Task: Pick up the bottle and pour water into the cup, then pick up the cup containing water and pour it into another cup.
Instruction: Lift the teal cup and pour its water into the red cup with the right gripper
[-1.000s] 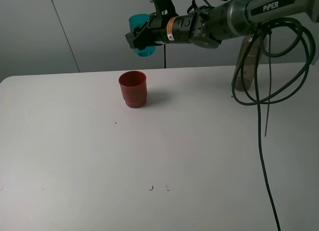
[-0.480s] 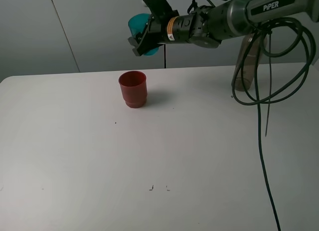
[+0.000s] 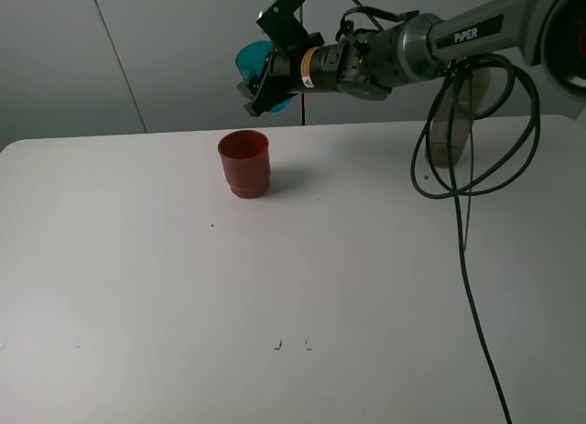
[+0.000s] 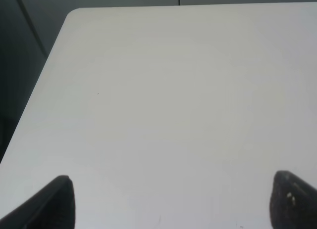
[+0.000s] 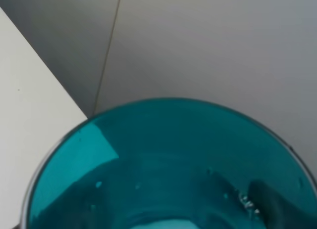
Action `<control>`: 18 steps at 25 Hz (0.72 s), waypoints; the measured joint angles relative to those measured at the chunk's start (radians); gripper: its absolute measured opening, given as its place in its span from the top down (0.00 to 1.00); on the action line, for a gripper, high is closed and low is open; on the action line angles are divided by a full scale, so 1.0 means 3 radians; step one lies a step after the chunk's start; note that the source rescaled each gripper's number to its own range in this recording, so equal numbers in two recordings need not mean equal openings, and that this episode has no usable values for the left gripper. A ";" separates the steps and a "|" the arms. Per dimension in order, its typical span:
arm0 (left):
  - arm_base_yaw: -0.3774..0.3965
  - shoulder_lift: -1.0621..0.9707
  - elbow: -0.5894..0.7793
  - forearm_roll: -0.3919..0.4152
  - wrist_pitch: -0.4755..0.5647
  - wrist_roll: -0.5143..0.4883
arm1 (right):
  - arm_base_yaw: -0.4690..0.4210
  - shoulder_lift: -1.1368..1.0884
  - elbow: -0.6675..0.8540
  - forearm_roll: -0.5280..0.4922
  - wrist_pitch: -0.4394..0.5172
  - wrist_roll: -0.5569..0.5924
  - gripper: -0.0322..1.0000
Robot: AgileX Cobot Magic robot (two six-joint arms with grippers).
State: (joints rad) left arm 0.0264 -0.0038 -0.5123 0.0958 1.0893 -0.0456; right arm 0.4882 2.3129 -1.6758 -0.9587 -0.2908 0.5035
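Right gripper (image 3: 263, 80) holds the teal cup (image 3: 250, 58), upper middle of the frame.
The white table (image 3: 183, 287) fills the lower frame. The bottle (image 3: 450, 135) stands upper right (partly behind cables), and the red cup (image 3: 244, 163) sits directly below the clamped, tilted teal cup. The left gripper (image 4: 168, 204) is spread wide and empty.

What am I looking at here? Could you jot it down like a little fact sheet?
setting: white table
right gripper: shut on the teal cup, holding it tilted in the air, higher than the red cup
red cup: upright on the table, untouched
bottle: upright at the table's far right, partly behind cables
left gripper: open, holding nothing
pouring: no stream visible
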 joint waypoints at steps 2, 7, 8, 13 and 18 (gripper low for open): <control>0.0000 0.0000 0.0000 0.0000 0.0000 0.0000 | 0.0000 0.0007 -0.0007 0.0000 0.0000 -0.0101 0.87; 0.0000 0.0000 0.0000 0.0000 0.0000 0.0000 | 0.0000 0.0020 -0.0007 0.0000 0.0000 -0.0461 0.87; 0.0000 0.0000 0.0000 0.0000 0.0000 0.0000 | 0.0000 0.0020 -0.0007 0.0000 -0.0008 -0.0551 0.87; 0.0000 0.0000 0.0000 0.0000 0.0000 0.0000 | 0.0000 0.0020 -0.0007 0.0000 -0.0034 -0.0966 0.87; 0.0000 0.0000 0.0000 0.0000 0.0000 0.0000 | 0.0000 0.0020 -0.0007 0.0000 -0.0036 -0.1493 0.87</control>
State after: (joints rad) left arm 0.0264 -0.0038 -0.5123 0.0958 1.0893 -0.0456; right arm 0.4882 2.3190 -1.6780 -0.9587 -0.3017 0.0555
